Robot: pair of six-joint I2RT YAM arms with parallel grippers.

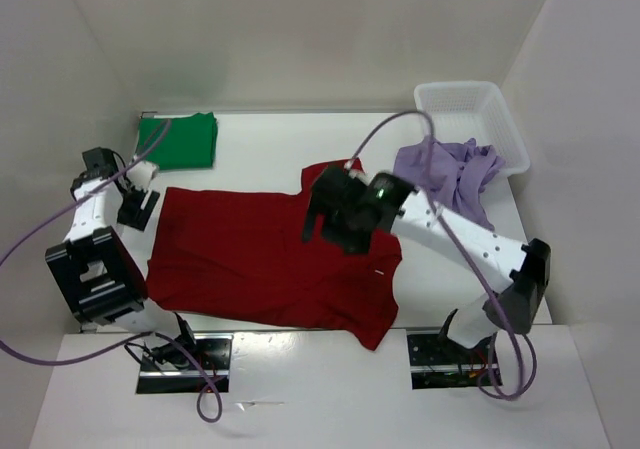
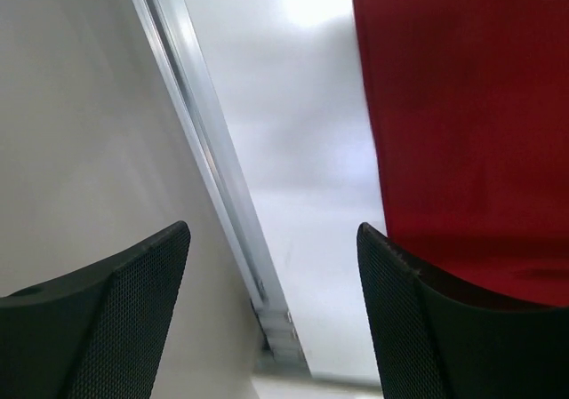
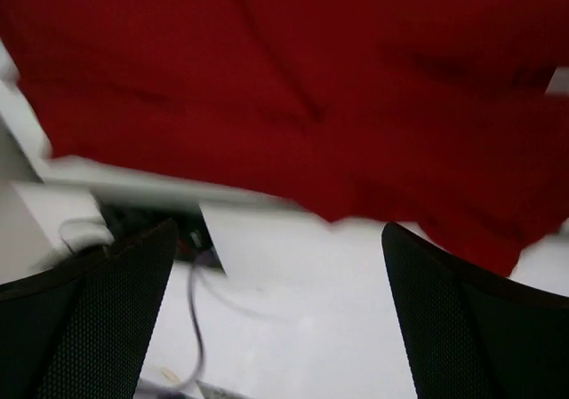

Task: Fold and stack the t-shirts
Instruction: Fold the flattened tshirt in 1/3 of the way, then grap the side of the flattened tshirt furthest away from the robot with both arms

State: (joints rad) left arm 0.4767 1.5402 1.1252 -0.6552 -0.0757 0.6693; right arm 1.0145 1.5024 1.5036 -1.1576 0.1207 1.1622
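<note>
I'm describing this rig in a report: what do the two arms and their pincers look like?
The left arm and right arm have white links joined by blocky black housings. A purple cable trails loosely off each. The left pincer and right pincer are black, with broad, rounded fingers faced in a fine mesh texture. No lettering is readable.

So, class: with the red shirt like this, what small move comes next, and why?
Probably lower the left gripper and right gripper to pinch edges of the red shirt for a first fold: it lies spread flat, and both grippers are open, holding nothing.
</note>
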